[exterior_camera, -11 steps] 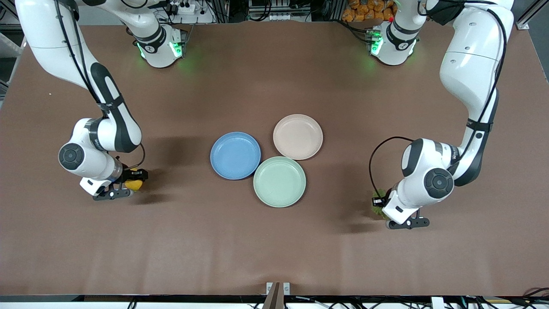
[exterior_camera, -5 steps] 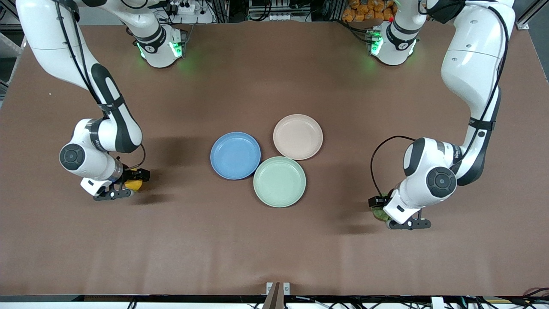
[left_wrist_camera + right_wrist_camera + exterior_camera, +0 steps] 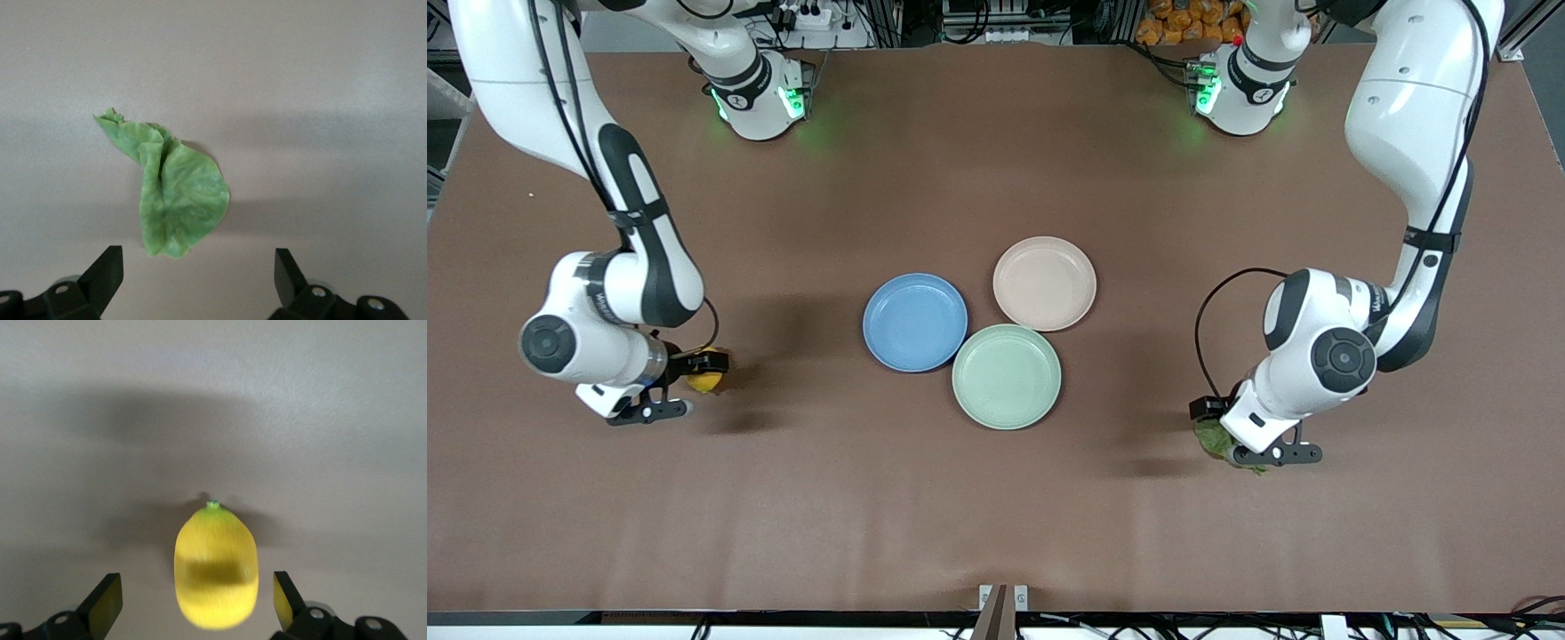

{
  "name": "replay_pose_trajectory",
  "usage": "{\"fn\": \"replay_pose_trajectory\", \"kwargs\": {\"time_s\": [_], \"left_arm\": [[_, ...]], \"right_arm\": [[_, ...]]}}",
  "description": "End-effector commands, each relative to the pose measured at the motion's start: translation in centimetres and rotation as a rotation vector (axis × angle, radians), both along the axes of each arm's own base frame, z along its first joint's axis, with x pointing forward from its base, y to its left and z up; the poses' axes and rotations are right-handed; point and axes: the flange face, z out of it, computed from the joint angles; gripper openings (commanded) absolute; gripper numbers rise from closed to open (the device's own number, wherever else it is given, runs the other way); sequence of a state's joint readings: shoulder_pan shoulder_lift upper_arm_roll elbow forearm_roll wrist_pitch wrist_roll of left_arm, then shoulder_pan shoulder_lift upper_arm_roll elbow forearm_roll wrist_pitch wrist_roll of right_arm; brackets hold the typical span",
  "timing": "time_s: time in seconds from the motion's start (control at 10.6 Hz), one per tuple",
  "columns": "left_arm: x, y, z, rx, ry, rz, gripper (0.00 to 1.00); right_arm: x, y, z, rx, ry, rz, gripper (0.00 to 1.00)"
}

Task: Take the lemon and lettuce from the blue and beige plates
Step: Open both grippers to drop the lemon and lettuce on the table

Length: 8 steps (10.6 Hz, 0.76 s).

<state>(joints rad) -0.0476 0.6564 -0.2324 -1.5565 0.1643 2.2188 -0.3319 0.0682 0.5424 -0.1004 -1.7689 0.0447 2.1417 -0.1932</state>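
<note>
The yellow lemon [image 3: 705, 382] lies on the brown table near the right arm's end. My right gripper [image 3: 692, 377] is just above it and open. In the right wrist view the lemon [image 3: 215, 568] sits between the spread fingers [image 3: 103, 603] with a gap on each side. The green lettuce leaf [image 3: 1213, 438] lies on the table near the left arm's end, under my open left gripper [image 3: 1218, 430]. In the left wrist view the lettuce [image 3: 177, 193] lies crumpled just below the left gripper [image 3: 198, 283], released. The blue plate [image 3: 914, 322] and beige plate [image 3: 1044, 283] are empty.
An empty green plate [image 3: 1006, 376] touches the blue and beige plates at the table's middle, nearer to the front camera than both. The arms' bases stand along the table's far edge.
The right arm has lifted and shifted toward its end of the table, leaving the lemon on the table. The left wrist has risen slightly, and more of the lettuce shows beneath it.
</note>
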Motion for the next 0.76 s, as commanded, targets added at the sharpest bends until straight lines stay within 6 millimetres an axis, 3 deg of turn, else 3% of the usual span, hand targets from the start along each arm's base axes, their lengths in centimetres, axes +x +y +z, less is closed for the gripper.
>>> {"fn": "replay_pose_trajectory", "kwargs": {"time_s": [0.0, 0.38, 0.47, 0.66], "left_arm": [[-2.5, 0.8, 2.5, 0.03, -0.007, 0.031, 1.0], [-8.0, 2.0, 4.0, 0.056, 0.038, 0.022, 1.0], [-8.5, 3.1, 4.4, 0.043, 0.045, 0.05, 1.0], [-9.7, 3.3, 5.5, 0.001, 0.053, 0.017, 1.0]], "right_arm": [[0.8, -0.6, 3.5, 0.011, 0.009, -0.014, 1.0], [1.5, -1.3, 8.9, 0.016, 0.018, -0.024, 1.0], [1.6, -1.4, 10.3, 0.018, 0.036, -0.025, 1.0], [1.7, -1.4, 13.3, 0.02, 0.06, -0.023, 1.0]]}}
